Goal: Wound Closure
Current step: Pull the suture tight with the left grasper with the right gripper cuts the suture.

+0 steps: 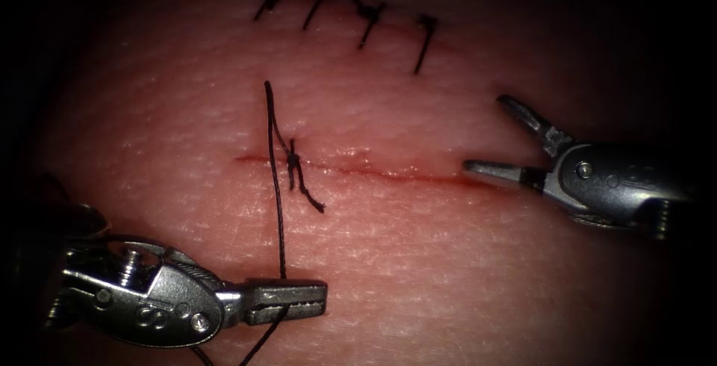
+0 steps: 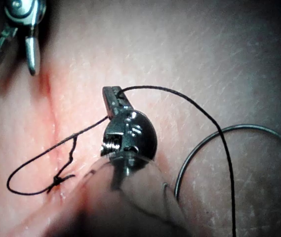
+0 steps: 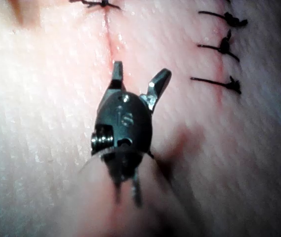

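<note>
1. Nearest, steel left needle driver [image 1: 317,300]: clenched on the black braided thread [image 1: 278,209], below the cut.
2. Curved steel needle [image 2: 214,143]: lying free on the tissue, held by neither tool.
3. Mid-field, knotted stitch [image 1: 292,160] at the thin red cut [image 1: 388,175] in the pale pink tissue [image 1: 448,276]: best kept under steady, gentle tension.
4. Farther right, steel right needle driver [image 1: 485,134]: released, holding nothing, at the cut's right end.
5. Farthest, row of four finished black stitches [image 1: 347,11].

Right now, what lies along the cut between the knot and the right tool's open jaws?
In the endoscope view, bare tissue: the cut with red fluid runs unstitched from the knot to the right tool.
</note>
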### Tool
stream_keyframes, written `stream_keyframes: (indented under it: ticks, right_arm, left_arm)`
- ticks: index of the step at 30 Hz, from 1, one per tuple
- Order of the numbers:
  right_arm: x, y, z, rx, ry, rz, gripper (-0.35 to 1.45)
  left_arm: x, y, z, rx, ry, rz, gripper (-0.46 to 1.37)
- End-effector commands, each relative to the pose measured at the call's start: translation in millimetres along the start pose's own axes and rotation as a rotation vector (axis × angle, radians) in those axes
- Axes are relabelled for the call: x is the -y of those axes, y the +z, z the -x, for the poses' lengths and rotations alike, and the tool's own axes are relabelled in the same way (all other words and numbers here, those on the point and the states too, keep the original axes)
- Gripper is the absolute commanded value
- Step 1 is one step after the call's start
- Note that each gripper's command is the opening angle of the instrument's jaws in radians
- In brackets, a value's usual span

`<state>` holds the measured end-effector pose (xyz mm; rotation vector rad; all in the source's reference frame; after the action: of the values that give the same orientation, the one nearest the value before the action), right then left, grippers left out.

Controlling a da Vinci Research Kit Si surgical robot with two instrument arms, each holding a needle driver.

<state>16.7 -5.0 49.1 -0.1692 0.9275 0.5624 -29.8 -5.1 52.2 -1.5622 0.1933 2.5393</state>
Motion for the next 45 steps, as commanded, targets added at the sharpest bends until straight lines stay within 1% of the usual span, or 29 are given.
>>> stream_keyframes:
  ticks: [1,7,10,13,18,21,22,29,32,34,39,42,45]
  right_arm:
    - [0.1,0.0,-0.1,0.000,0.001,-0.001,0.95]
    - [0.2,0.0,-0.2,0.001,0.001,-0.001,0.98]
    - [0.3,0.2,-0.3,0.002,0.002,0.002,1.05]
    - [0.9,0.8,-0.4,-0.002,0.002,-0.004,1.10]
    - [2.4,2.0,-0.8,-0.016,-0.007,-0.033,1.04]
    - [3.3,3.1,-1.3,-0.022,0.012,-0.049,1.01]
    - [3.6,3.9,-1.8,-0.019,0.013,-0.056,1.01]
    - [4.1,7.6,-4.1,-0.022,0.036,-0.095,1.01]
    - [4.8,9.6,-5.1,-0.014,0.058,-0.115,1.03]
    - [5.2,10.5,-5.4,-0.008,0.069,-0.124,1.06]
    - [6.5,12.7,-5.9,0.002,0.085,-0.113,1.19]
    - [7.2,13.5,-5.8,0.002,0.081,-0.128,1.20]
    - [8.0,13.9,-5.3,0.005,0.075,-0.118,1.19]
  left_arm:
    - [0.0,0.0,0.0,0.000,0.000,0.002,-0.35]
    - [0.0,0.0,-0.2,0.001,0.010,0.001,-0.35]
    - [0.2,-0.2,-0.5,-0.002,0.012,0.001,-0.35]
    - [1.0,-0.7,-1.1,-0.004,0.014,-0.013,-0.35]
    - [2.9,-1.9,-2.1,-0.008,0.017,-0.043,-0.35]
    - [3.8,-2.7,-2.3,-0.003,0.030,-0.054,-0.35]
    - [4.3,-3.2,-2.2,0.000,0.025,-0.056,-0.35]
    - [6.7,-4.8,-2.6,0.010,0.038,-0.076,-0.35]
    - [8.3,-5.5,-3.1,0.009,0.037,-0.094,-0.35]
    - [9.2,-5.7,-3.4,0.009,0.040,-0.102,-0.35]
    - [11.2,-6.1,-4.5,0.007,0.046,-0.116,-0.35]
    - [12.3,-6.5,-5.2,0.005,0.050,-0.123,-0.35]
    - [13.6,-6.8,-5.8,0.006,0.061,-0.128,-0.35]
